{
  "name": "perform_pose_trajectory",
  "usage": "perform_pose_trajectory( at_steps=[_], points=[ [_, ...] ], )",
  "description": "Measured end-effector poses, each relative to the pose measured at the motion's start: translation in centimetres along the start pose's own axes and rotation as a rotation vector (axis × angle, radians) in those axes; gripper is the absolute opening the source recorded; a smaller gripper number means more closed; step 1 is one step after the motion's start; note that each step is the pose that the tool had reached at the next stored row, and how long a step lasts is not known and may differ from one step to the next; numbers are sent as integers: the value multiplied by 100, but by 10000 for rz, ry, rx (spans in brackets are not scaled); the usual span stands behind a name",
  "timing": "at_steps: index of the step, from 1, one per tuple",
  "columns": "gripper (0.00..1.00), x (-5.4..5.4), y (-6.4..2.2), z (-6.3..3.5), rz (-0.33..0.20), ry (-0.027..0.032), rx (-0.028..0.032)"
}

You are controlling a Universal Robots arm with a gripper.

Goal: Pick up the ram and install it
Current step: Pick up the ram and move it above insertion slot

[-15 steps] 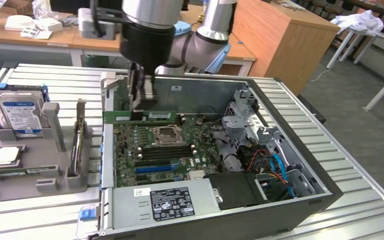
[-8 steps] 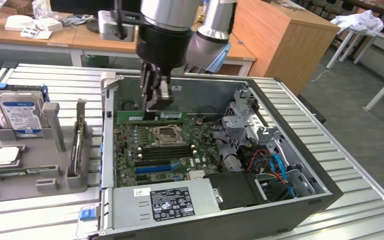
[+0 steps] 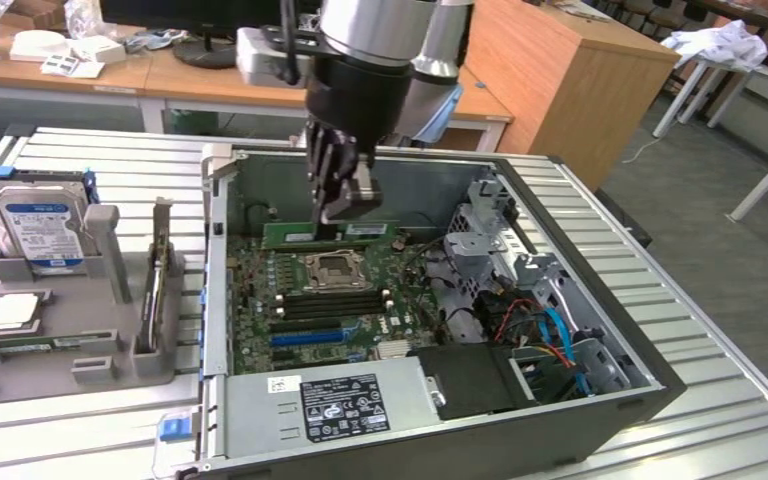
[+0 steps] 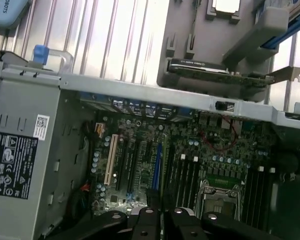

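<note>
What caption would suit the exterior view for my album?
Robot gripper holding the ram over the motherboard inside an open computer case.

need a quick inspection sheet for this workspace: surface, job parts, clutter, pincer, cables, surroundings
surface: ribbed metal table carrying an open computer case and a grey parts holder
job's things: ram on edge inside the case, over the motherboard just past the processor socket; cannot tell if it is seated
clutter: hard drive standing in the holder, a chip lying flat, a card upright
grippers: pincer shut on the ram
cables: red and blue cables inside the case, toward the exterior view's right
surroundings: wooden desks, white cloth on a far table
</note>
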State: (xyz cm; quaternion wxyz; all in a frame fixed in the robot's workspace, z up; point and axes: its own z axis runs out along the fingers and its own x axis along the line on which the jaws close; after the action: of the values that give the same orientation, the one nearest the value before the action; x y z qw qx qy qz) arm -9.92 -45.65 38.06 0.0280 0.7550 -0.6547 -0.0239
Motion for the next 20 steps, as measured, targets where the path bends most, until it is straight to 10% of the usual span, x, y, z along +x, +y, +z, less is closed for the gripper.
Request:
perform_pose_trajectory(
  at_steps=[6,20],
  points=[
    [13,32,-235,-18,-47,-6,-10],
    [13,-27,-320,-22,461,-38,-6]
  ],
)
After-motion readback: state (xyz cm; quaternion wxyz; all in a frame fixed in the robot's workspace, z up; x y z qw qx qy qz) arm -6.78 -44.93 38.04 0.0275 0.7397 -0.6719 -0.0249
